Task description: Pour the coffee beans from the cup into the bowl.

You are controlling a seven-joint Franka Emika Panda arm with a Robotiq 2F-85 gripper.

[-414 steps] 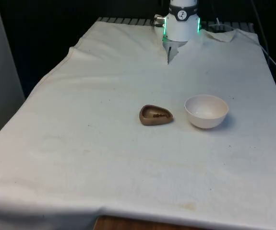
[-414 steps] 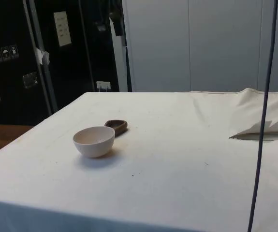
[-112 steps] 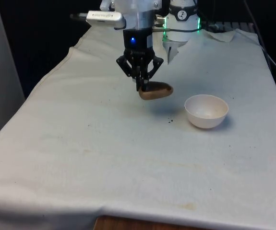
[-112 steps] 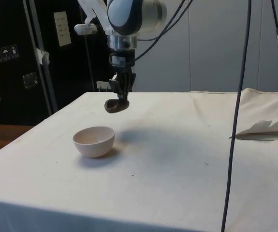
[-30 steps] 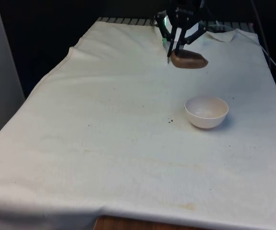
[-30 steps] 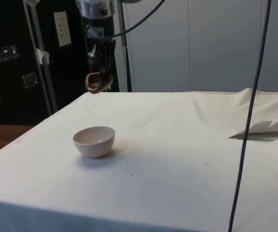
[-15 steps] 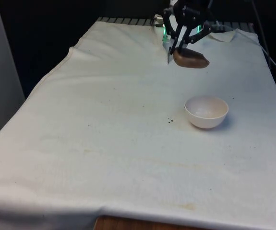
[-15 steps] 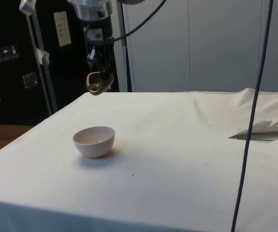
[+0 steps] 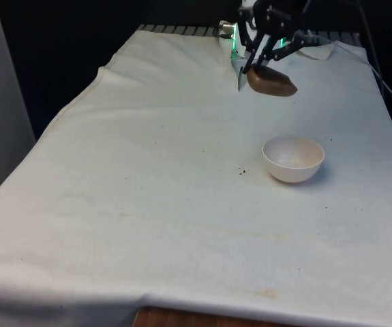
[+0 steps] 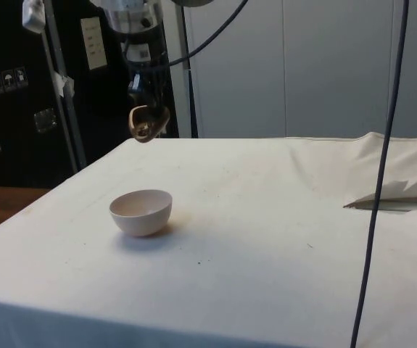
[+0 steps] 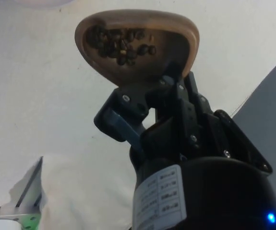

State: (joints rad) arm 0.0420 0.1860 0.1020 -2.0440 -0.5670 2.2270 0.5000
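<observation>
— Front view: where's the cup?
— My gripper (image 9: 262,58) is clamped on the brown cup (image 9: 272,81), held tilted in the air beyond the white bowl (image 9: 293,158).
— Side view?
— The cup (image 10: 147,123) hangs high above the bowl (image 10: 141,212).
— Wrist view?
— Coffee beans (image 11: 119,42) lie pooled inside the cup (image 11: 138,45).

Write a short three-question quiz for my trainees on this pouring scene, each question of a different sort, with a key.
1. True or false: the brown cup rests on the white cloth.
2. Where are the coffee beans? A) in the cup B) in the white bowl C) spilled
3. Fill in: the gripper holds the cup by its ____.

Key
1. False: it is held in the air.
2. A
3. rim
</observation>
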